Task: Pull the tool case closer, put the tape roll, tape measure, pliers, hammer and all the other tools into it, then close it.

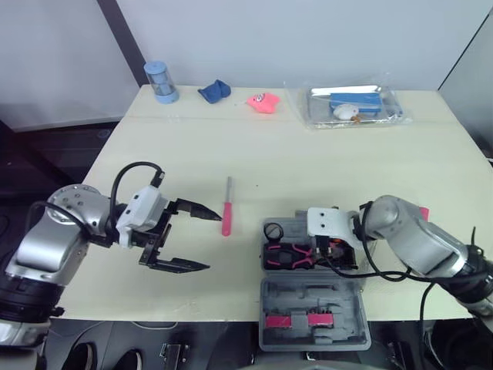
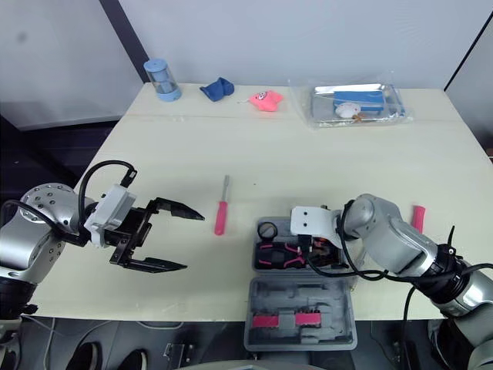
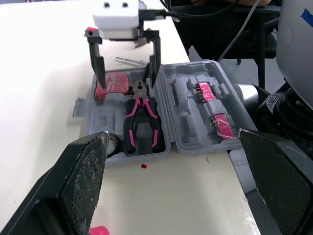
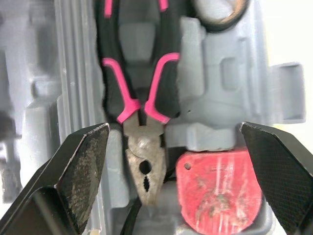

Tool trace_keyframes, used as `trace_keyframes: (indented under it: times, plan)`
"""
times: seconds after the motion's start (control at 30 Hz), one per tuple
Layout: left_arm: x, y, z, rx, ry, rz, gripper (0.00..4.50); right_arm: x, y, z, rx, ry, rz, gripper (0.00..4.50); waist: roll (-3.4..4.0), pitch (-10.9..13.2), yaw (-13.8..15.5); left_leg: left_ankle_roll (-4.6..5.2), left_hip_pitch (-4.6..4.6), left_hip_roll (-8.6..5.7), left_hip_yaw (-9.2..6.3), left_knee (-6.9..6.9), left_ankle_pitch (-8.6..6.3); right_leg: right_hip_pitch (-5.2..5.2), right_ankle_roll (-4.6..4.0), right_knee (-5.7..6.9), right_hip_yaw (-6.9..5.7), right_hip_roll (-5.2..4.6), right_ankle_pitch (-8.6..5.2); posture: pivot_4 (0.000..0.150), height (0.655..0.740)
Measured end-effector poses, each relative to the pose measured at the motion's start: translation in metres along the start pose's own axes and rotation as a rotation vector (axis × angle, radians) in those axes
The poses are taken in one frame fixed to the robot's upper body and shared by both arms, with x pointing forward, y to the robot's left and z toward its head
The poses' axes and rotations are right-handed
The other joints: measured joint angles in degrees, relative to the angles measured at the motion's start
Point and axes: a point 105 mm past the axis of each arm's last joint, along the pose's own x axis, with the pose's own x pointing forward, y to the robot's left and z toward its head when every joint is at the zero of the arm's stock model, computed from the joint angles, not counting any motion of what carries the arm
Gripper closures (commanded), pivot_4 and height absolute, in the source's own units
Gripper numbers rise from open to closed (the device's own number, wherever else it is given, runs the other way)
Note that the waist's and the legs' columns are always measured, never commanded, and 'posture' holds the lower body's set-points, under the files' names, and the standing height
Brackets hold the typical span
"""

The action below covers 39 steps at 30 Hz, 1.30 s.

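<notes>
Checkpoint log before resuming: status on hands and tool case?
Left hand open, beside screwdriver. Right hand open over tool case, above pliers. Case lid open; screwdriver out on table.

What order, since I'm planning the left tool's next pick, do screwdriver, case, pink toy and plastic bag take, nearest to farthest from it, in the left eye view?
From the left tool:
1. screwdriver, just past its tips.
2. case, to its right, near edge.
3. pink toy, far edge, middle.
4. plastic bag, far right corner.
</notes>
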Motion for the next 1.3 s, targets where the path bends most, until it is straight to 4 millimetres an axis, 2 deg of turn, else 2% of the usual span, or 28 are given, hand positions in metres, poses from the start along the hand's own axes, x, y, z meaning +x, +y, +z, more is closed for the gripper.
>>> trace_keyframes:
  times: [0.03, 0.07, 0.1, 0.17, 0.2, 0.23, 0.3, 0.4, 0.47, 0.57, 1.17, 1.3]
  plan:
    - [0.0, 0.0, 0.0, 0.002, 0.002, 0.0, 0.0, 0.0, -0.001, 0.004, 0.011, -0.053, -0.015, 0.02, 0.0, 0.0, -0.02, 0.0, 0.0, 0.0, 0.01, 0.0, 0.0, 0.0, 0.0, 0.01, 0.01, 0.0, 0.0, 0.15, 0.74]
    - [0.0, 0.0, -0.001, 0.002, 0.002, 0.0, 0.0, 0.0, -0.001, 0.009, 0.018, -0.109, -0.027, 0.26, 0.0, 0.0, -0.02, 0.0, 0.0, 0.0, 0.02, -0.01, 0.0, 0.0, 0.0, 0.01, 0.01, 0.01, 0.0, 0.15, 0.74]
    - [0.0, 0.0, -0.001, 0.001, 0.002, 0.0, 0.0, -0.001, -0.002, 0.013, 0.028, -0.157, -0.038, 0.54, 0.0, 0.0, -0.02, 0.0, 0.0, 0.0, 0.0, -0.01, 0.0, 0.0, 0.0, 0.0, 0.0, 0.01, 0.0, 0.15, 0.74]
    - [0.001, -0.001, -0.002, -0.002, -0.002, 0.0, 0.0, -0.001, -0.002, 0.024, 0.072, -0.31, -0.077, 1.44, 0.0, 0.0, -0.02, 0.0, 0.0, 0.01, 0.02, -0.01, 0.0, 0.0, 0.0, 0.02, 0.01, 0.01, 0.0, 0.15, 0.74]
    - [0.001, -0.001, -0.002, -0.005, -0.006, -0.001, 0.0, -0.003, -0.003, 0.023, 0.075, -0.353, -0.101, 1.65, 0.0, 0.0, 0.03, 0.0, 0.01, 0.0, 0.03, -0.01, 0.0, 0.01, 0.0, 0.02, 0.03, 0.0, 0.0, 0.15, 0.74]
    - [0.002, -0.002, -0.003, -0.01, -0.009, -0.001, 0.0, -0.003, -0.004, 0.017, 0.084, -0.388, -0.125, 2.19, 0.0, 0.0, 0.13, 0.0, 0.01, -0.01, 0.03, 0.0, 0.0, 0.02, 0.0, 0.01, 0.03, 0.0, 0.0, 0.15, 0.74]
    - [0.002, -0.002, -0.003, -0.012, -0.011, -0.001, 0.0, -0.001, -0.002, 0.014, 0.088, -0.418, -0.13, 2.94, 0.0, 0.0, 0.08, 0.0, 0.01, -0.01, 0.04, 0.0, 0.0, 0.01, 0.0, 0.02, 0.03, 0.0, 0.0, 0.15, 0.74]
    - [0.002, -0.002, -0.002, -0.01, -0.018, 0.0, 0.0, 0.009, 0.008, 0.001, 0.111, -0.471, -0.101, 4.46, 0.0, 0.0, 0.02, 0.0, 0.05, -0.01, 0.05, -0.01, 0.0, 0.02, 0.0, 0.02, 0.03, 0.02, 0.0, 0.15, 0.74]
    - [0.001, -0.001, -0.003, -0.014, -0.019, 0.003, 0.0, 0.017, 0.015, -0.012, 0.135, -0.485, -0.069, 4.46, 0.01, 0.0, -0.03, 0.0, 0.06, 0.0, 0.09, -0.01, 0.0, 0.02, 0.0, 0.04, 0.06, 0.03, 0.0, 0.15, 0.74]
    - [0.002, -0.001, -0.003, -0.011, -0.025, 0.004, 0.0, 0.021, 0.016, -0.018, 0.122, -0.499, -0.063, 4.46, 0.01, 0.0, -0.1, 0.0, 0.1, 0.0, 0.11, -0.01, 0.0, 0.02, 0.0, 0.06, 0.08, 0.04, 0.0, 0.15, 0.74]
    - [0.003, 0.001, -0.001, 0.0, -0.033, 0.005, 0.0, 0.043, 0.015, -0.037, 0.099, -0.498, -0.047, 4.46, 0.01, -0.01, -0.01, -0.01, 0.27, 0.02, 0.14, -0.01, 0.0, 0.17, 0.0, 0.06, 0.11, 0.07, 0.0, 0.15, 0.74]
    - [0.004, 0.001, -0.001, 0.0, -0.042, 0.005, 0.0, 0.049, 0.016, -0.04, 0.078, -0.465, -0.029, 4.46, -0.02, -0.06, -0.03, 0.01, 0.88, 0.02, 0.19, -0.09, -0.01, 0.71, -0.01, 0.0, 0.15, 0.07, -0.01, 0.15, 0.74]
